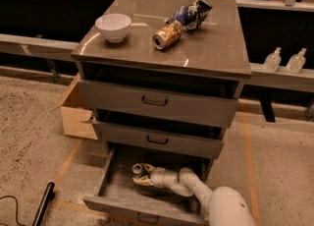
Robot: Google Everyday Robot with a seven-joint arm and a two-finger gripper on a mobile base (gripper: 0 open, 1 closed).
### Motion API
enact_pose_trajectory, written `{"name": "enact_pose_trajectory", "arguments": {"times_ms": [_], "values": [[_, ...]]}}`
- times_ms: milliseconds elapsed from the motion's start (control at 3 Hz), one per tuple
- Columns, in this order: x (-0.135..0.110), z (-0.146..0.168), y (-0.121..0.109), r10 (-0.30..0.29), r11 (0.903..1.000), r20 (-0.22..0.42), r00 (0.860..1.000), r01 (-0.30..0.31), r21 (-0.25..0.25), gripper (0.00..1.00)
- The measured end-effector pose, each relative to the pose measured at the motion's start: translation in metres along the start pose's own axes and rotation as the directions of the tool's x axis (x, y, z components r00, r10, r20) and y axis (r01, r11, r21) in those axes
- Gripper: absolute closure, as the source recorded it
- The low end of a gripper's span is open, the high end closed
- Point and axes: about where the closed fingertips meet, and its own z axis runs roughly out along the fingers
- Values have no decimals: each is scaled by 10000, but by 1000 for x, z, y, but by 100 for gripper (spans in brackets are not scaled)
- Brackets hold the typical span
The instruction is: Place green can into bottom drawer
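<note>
The bottom drawer [142, 208] of the grey cabinet is pulled open. My gripper [139, 175] reaches into it from the lower right, with my white arm [196, 188] over the drawer's right side. The gripper is opening around the green can [139, 169], which lies tilted on its side with its silver top pointing left, low inside the drawer near the middle. I cannot tell whether the can touches the drawer floor.
The two shallower drawers [156, 102] above stick out slightly. On the cabinet top [211, 48] are a white bowl [113, 26], a gold-brown can [168, 34] and a blue-white snack bag [192, 14]. A cardboard box [76, 114] stands left, and a black handle [43, 204] lies on the floor.
</note>
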Motion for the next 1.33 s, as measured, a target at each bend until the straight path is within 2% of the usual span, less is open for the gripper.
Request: {"name": "enact_pose_trajectory", "arguments": {"times_ms": [333,667,1000,1333], "values": [[3,5,0,85,9999,-32,10000,-84,78,14],[4,7,2,78,9999,-52,10000,-77,150,12],[0,-3,4,-10,9998,-150,9999,13,213,24],[-7,-18,8,-141,9994,-367,9992,152,300,20]]}}
